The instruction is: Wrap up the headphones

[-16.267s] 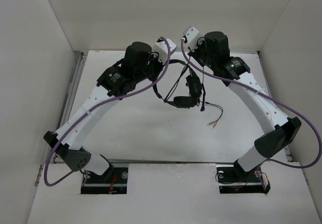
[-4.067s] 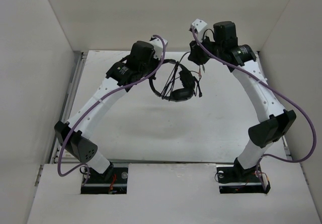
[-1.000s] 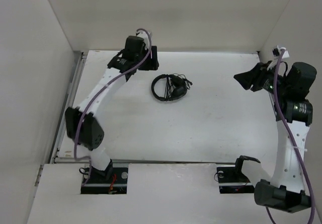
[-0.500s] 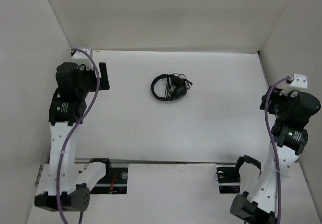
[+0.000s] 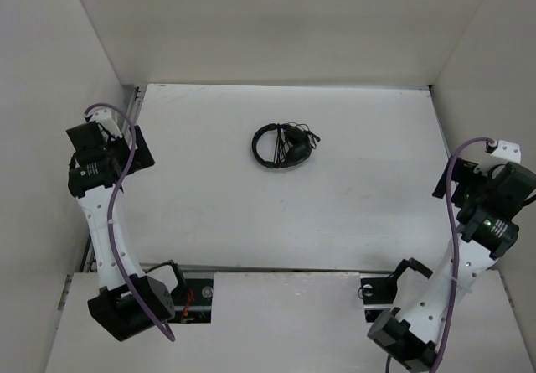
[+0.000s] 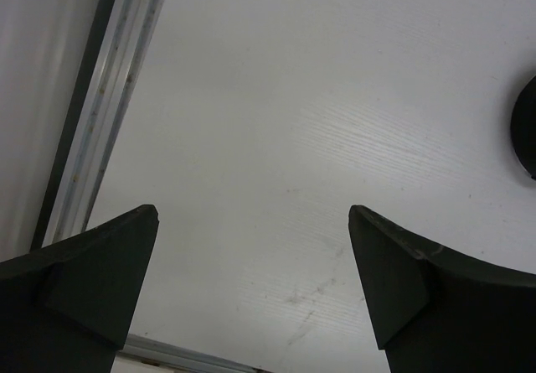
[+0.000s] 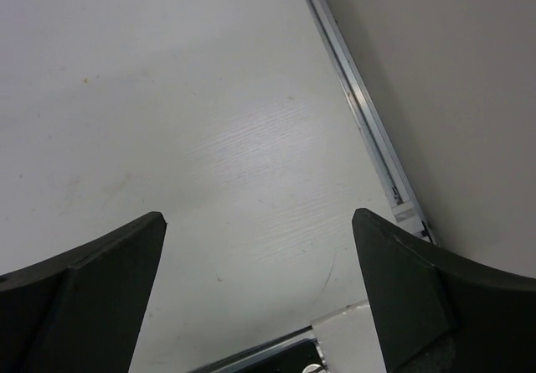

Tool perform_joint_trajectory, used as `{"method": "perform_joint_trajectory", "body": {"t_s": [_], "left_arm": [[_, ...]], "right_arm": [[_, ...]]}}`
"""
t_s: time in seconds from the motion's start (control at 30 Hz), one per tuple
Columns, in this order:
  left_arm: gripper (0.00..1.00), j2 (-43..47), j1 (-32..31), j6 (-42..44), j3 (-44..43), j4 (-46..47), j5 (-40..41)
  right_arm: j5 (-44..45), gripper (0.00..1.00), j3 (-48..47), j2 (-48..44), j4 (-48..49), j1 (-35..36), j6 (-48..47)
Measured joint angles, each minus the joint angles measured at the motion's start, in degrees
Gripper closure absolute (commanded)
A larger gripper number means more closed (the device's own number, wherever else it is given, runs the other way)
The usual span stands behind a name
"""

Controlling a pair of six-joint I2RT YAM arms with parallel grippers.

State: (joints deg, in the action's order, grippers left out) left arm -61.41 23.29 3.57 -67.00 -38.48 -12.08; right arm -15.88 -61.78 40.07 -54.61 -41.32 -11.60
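Note:
The headphones (image 5: 283,147) lie on the white table (image 5: 335,205) at the middle back. They form a small black bundle, with the round headband on the left and the earcups and coiled cable bunched on the right. Nothing touches them. My left gripper (image 5: 138,149) hangs by the table's left edge, far from them. In the left wrist view this left gripper (image 6: 253,214) is open over bare table. My right gripper (image 5: 445,182) is pulled back to the right edge. In its wrist view the right gripper (image 7: 260,215) is open and holds nothing.
White walls close in the table on the left, back and right. A metal rail (image 6: 109,113) runs along the left edge and another rail (image 7: 364,113) along the right. A dark shape (image 6: 528,126) I cannot identify cuts the left wrist view's right edge.
Both arms have swung away from the middle back to the table's sides and folded back. Both grippers have opened wide. The headphones were held up by both grippers and now lie on the table.

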Motion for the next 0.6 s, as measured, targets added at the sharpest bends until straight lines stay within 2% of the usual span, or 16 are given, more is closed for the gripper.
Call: {"method": "perform_joint_trajectory", "body": {"t_s": [0.13,0.27,0.6], "left_arm": [[0.00,0.0,0.2,0.0,0.8,0.0,-1.4],[0.00,0.2,0.9,0.3,0.9,0.2,-1.9],[0.00,-0.3,8.4,1.6,1.0,2.1,-3.5]], "right_arm": [[-2.1,0.00,-1.5,-0.9,0.0,1.4,0.2],[-0.3,0.00,-1.7,-1.8,0.4,1.7,1.2],[1.8,0.00,-4.7,-0.3,-0.3,3.9,2.3]]}}
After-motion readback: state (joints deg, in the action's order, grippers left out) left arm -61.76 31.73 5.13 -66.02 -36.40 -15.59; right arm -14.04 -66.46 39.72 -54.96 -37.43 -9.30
